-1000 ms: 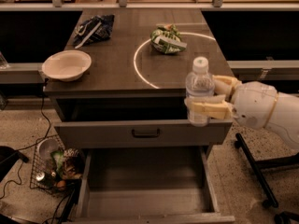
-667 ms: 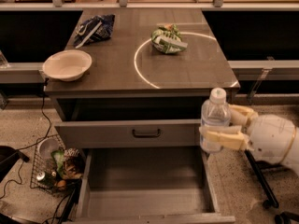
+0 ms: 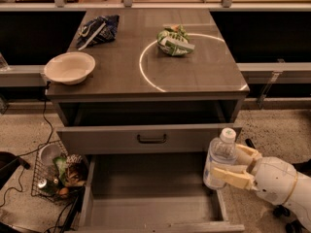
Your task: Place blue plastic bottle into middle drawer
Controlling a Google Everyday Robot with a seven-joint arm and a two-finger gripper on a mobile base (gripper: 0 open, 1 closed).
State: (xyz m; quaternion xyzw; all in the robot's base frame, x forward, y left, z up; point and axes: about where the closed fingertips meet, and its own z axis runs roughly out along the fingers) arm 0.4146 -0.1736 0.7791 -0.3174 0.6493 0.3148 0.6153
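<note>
— What has your gripper (image 3: 225, 162) got hold of?
— Its two fingers (image 3: 233, 176) are closed round the blue plastic bottle (image 3: 218, 160), gripping it across the lower body.
— Which way does the bottle point?
— Its long axis is nearly upright, white cap on top, leaning slightly right. You hold it above the right wall of the open middle drawer (image 3: 146, 194), just in front of the shallower drawer (image 3: 107, 140).
</note>
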